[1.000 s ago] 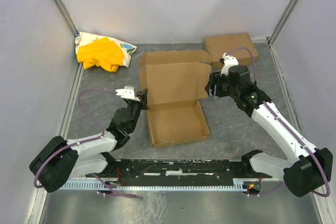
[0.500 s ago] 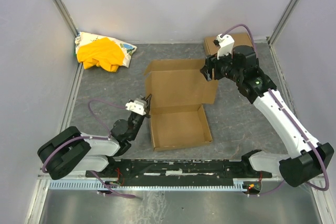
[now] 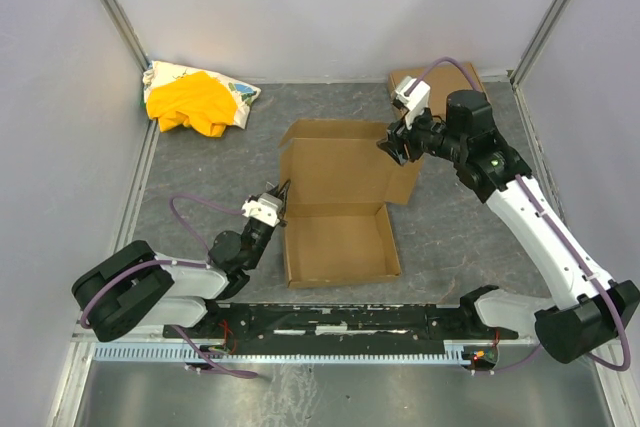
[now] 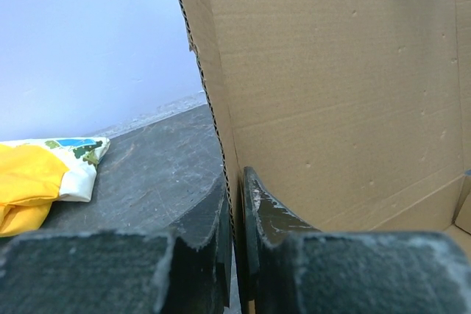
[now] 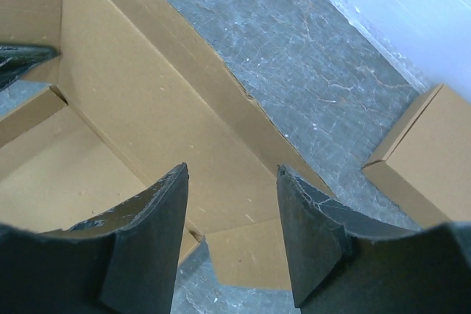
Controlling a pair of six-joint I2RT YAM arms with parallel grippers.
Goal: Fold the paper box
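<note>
The paper box (image 3: 340, 242) lies at the table's middle. Its shallow tray faces up and its lid (image 3: 345, 162) stands upright behind it. My left gripper (image 3: 278, 197) is shut on the lid's left side flap; in the left wrist view (image 4: 237, 207) both fingers pinch the corrugated edge of the cardboard (image 4: 331, 93). My right gripper (image 3: 395, 142) is open and empty, hovering above the lid's upper right corner. In the right wrist view (image 5: 232, 178) the lid's inner face (image 5: 147, 108) and a side flap lie below the spread fingers.
A ready-made brown box (image 3: 440, 82) sits at the back right, partly behind my right arm, and shows in the right wrist view (image 5: 434, 159). A yellow-and-white cloth heap (image 3: 197, 99) lies at the back left, also in the left wrist view (image 4: 37, 174). Grey walls enclose the table.
The lid has swung up from leaning back to standing upright. My right gripper rose from the lid's right edge, then moved left above its top corner. My left arm stayed at about the same height, still gripping.
</note>
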